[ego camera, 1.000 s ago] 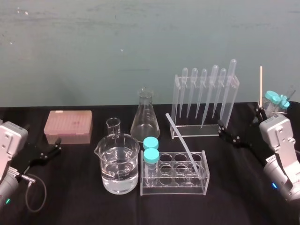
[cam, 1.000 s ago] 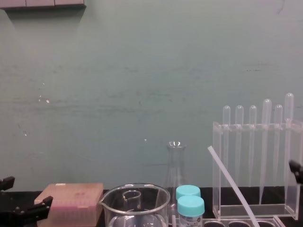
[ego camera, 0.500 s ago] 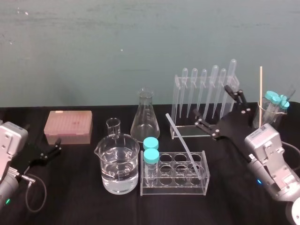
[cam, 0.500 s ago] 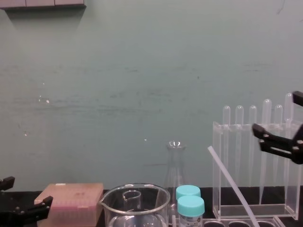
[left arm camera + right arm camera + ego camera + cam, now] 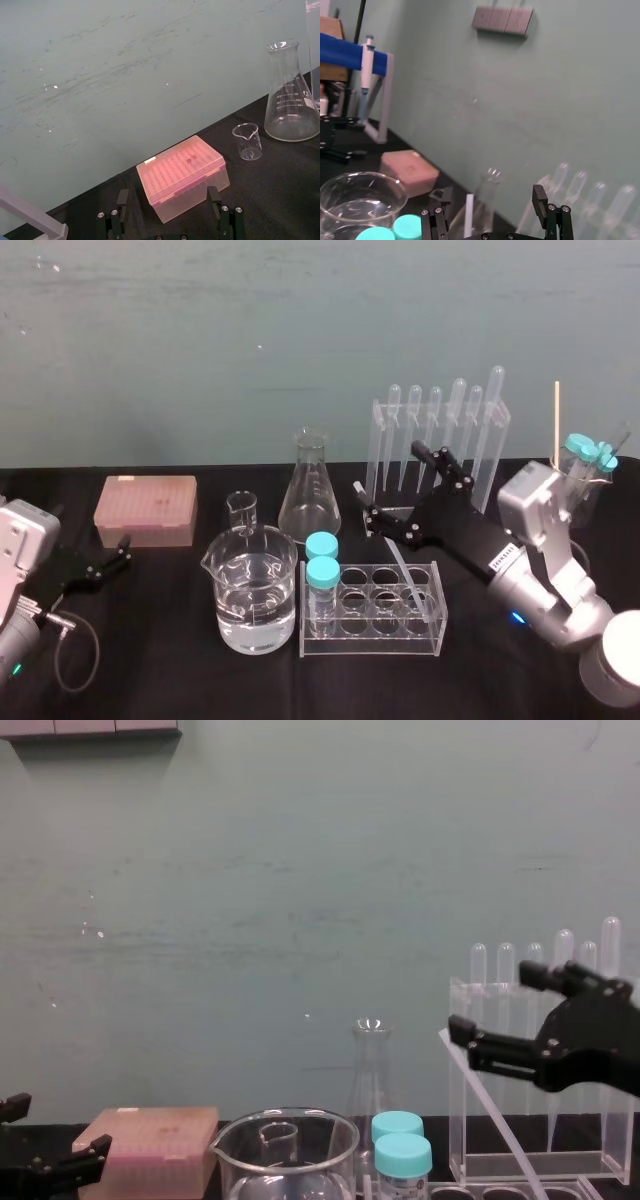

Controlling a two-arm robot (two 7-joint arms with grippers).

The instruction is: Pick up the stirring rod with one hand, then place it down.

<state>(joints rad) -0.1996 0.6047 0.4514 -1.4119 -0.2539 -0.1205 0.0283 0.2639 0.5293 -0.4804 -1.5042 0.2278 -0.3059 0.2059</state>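
The stirring rod (image 5: 398, 556) stood at a lean with its foot in a well on the right side of the rack (image 5: 372, 642). Its free end slanted up and away toward the rack's left rear, as the chest view (image 5: 500, 1126) also showed. The right claw (image 5: 391, 480) hung above the back of the rack with its two fingers spread wide. The upper part of the rod lay just beyond their tips, seen from the wrist as a white bar (image 5: 468, 212) inside the span of the claw (image 5: 490, 215). We could make out no contact with either finger. The left claw (image 5: 122, 550) rested low, well to the left of the rack, with its fingers likewise apart and nothing between them. We judged the rod to be very light, stiff and smooth. It was likely to slip or swivel in a loose pinch, and possibly brittle if squeezed hard. We thought the sensible hold was on the bare upper length, clear of the rack's rim. A firm but modest squeeze seemed right, with the lift drawn along the line of the lean so that the foot would not lever against the well or drag the rack.
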